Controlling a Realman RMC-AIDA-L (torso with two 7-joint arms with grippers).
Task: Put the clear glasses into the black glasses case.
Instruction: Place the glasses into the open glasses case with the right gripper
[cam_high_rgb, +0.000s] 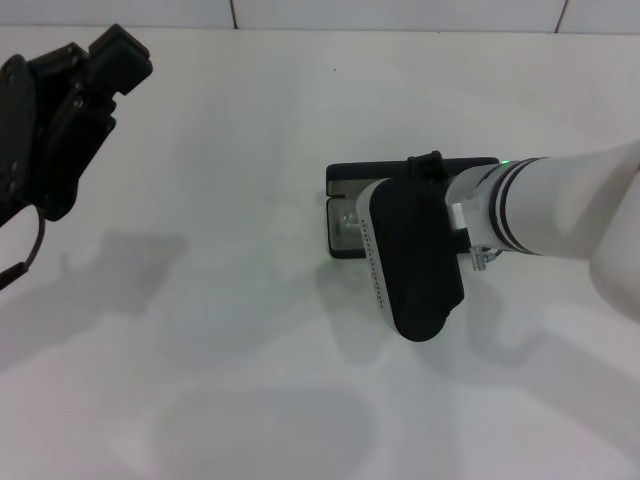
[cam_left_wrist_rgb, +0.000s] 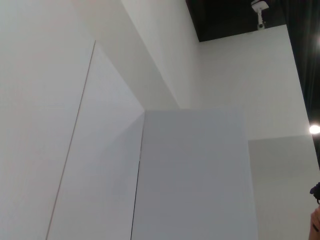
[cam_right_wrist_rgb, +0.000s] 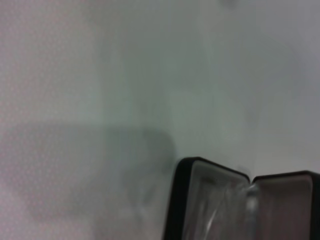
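The black glasses case (cam_high_rgb: 345, 178) lies open on the white table, right of centre, with its lid toward the far side. My right gripper (cam_high_rgb: 412, 262) hangs directly over it and covers most of it. A clear glint in the grey lining is part of the clear glasses (cam_high_rgb: 349, 221) lying in the case. The right wrist view shows one end of the black glasses case (cam_right_wrist_rgb: 181, 200) from close by, with the faint clear glasses (cam_right_wrist_rgb: 235, 207) inside. My left gripper (cam_high_rgb: 108, 62) is parked high at the far left, well away from the case.
The white table (cam_high_rgb: 220, 330) spreads all around the case with nothing else on it. Its far edge meets a tiled wall (cam_high_rgb: 400, 12). The left wrist view shows mostly white wall panels (cam_left_wrist_rgb: 190, 175) and a dark ceiling.
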